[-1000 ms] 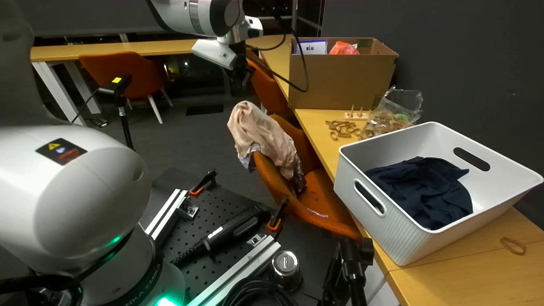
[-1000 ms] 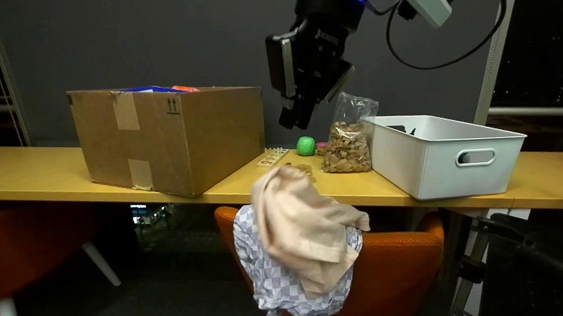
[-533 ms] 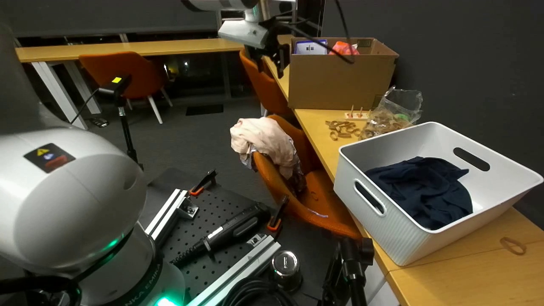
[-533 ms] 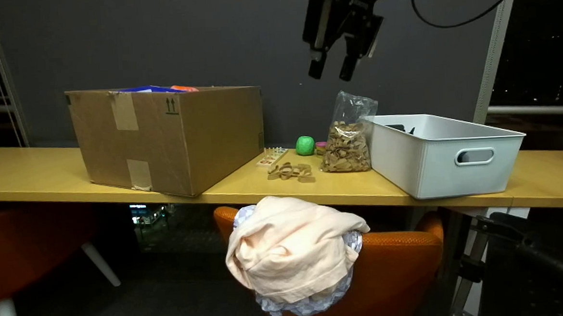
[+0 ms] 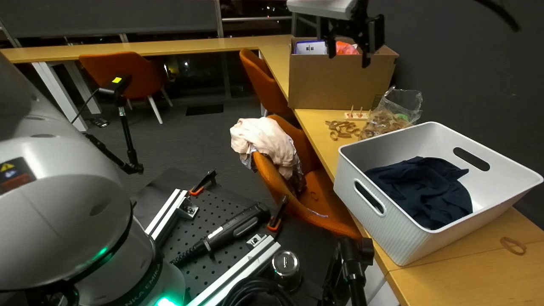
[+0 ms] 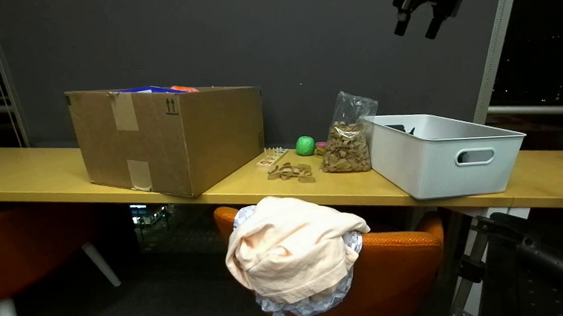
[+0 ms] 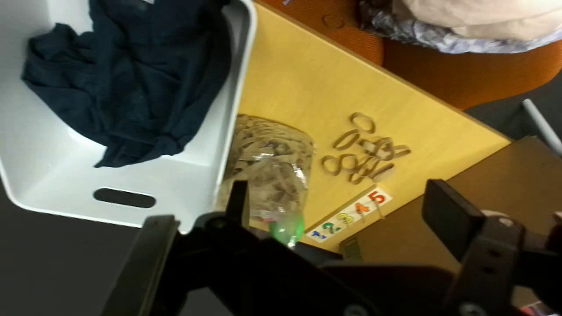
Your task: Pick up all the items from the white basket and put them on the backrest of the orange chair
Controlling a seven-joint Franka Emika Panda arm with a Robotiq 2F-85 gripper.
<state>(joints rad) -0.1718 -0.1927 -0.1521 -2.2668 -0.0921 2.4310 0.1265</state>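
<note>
The claw [image 6: 417, 29] hangs spread wide above the tabletop [image 5: 467, 280]. The basket [image 5: 395, 238] stands at the tabletop's edge, one navy cloth [image 7: 131, 92] inside. One peach cloth [image 6: 296, 248] lies over one checked cloth [image 6: 313, 306] on the backrest [image 6: 397, 253] of the chair [image 5: 327, 195], leaving bare backrest toward the basket. Only the wrist view makes the peg strip's [image 7: 349, 215] five numerals readable.

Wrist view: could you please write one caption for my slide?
Fingers open and empty; navy cloth in the white basket, peach cloth over a patterned cloth on the orange chair.
</note>
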